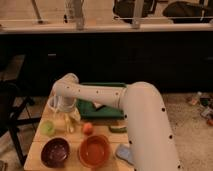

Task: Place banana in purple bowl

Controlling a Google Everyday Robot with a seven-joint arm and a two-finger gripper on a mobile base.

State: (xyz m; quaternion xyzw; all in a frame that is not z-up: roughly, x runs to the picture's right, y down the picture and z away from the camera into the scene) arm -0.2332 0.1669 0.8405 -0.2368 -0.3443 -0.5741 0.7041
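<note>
The pale-yellow banana (pixel 70 123) lies on the wooden table (pixel 36 148), left of centre. My gripper (pixel 63 111) hangs right over it at the end of the white arm (pixel 100 95), which reaches in from the right. I cannot see whether it touches the banana. The dark purple bowl (pixel 55 151) stands at the front left of the table, in front of the banana and apart from it, with nothing visible inside.
A bright orange bowl (pixel 94 150) stands right of the purple bowl. A small orange fruit (pixel 88 128), a round green fruit (pixel 47 128), a green vegetable (pixel 118 129), a blue-grey sponge (pixel 124 152) and a dark green tray (pixel 105 107) share the table.
</note>
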